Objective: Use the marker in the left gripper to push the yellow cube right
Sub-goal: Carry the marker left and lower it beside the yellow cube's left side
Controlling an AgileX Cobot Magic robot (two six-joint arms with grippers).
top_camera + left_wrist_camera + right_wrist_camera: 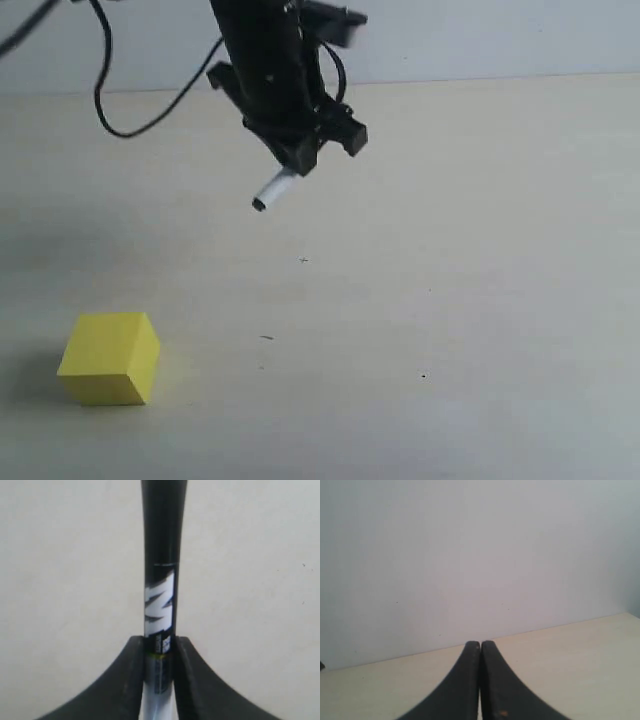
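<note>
Item 1, yellow cube (108, 358): plain, matte, sits flat on the bench (480, 300) at the near left of the exterior view, one corner edge turned toward the camera. Nothing touches it.

Item 2, left tool (300, 160): black, hangs over the middle-far part of the bench, above and to the right of the cube and well apart from it. A black cable (110, 115) loops off behind it to the left. It is closed on the marker (274, 189). In the left wrist view both finger plates (131, 680) press against the barrel from either side.

Item 3, marker: slim, tilted. In the exterior view a short white length with a dark tip sticks out below the tool, pointing down and left toward the cube's side of the bench. In the left wrist view the black section with white printing runs on beyond the plates. The tip hangs clear of the bench.

Item 4, right tool (480, 647): seen in the right wrist view only, jaws pressed together with nothing between them, facing a pale wall (470, 555) beyond the bench edge.
</note>
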